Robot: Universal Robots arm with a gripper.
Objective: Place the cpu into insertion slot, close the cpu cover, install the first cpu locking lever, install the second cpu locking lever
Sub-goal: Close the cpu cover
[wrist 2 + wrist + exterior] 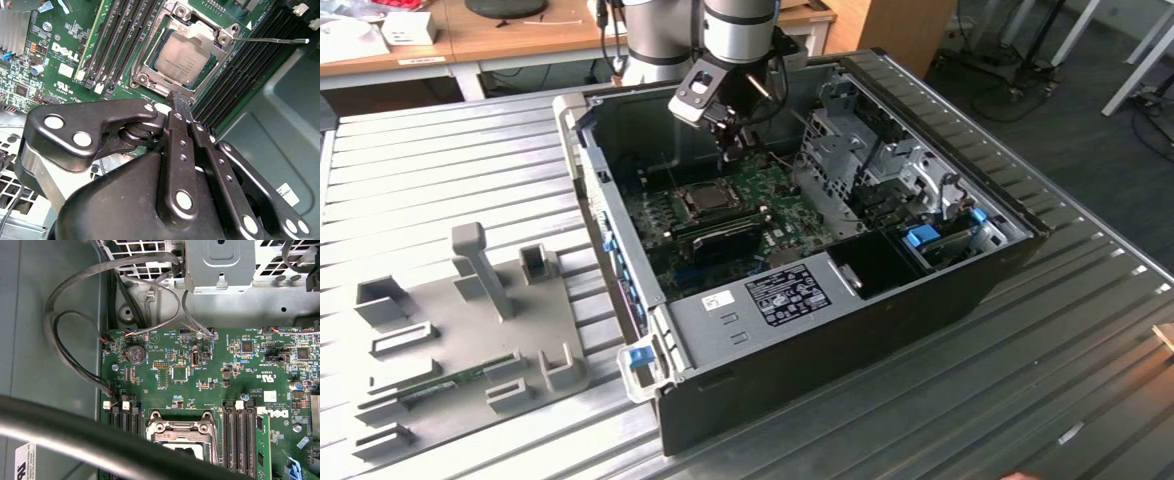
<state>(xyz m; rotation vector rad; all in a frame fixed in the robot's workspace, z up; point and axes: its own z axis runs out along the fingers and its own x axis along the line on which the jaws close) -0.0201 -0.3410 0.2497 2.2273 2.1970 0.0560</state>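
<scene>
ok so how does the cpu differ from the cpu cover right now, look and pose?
The small pale silvery-tan square cpu is a solid plate; the thin silvery metal cpu cover is a frame with a large square window. The cover is the larger and lies over the cpu's edges; the cpu shows through the window. The cpu looks matte, the cover shinier. Both are square and lie flat in the silvery-rimmed insertion slot.
</scene>
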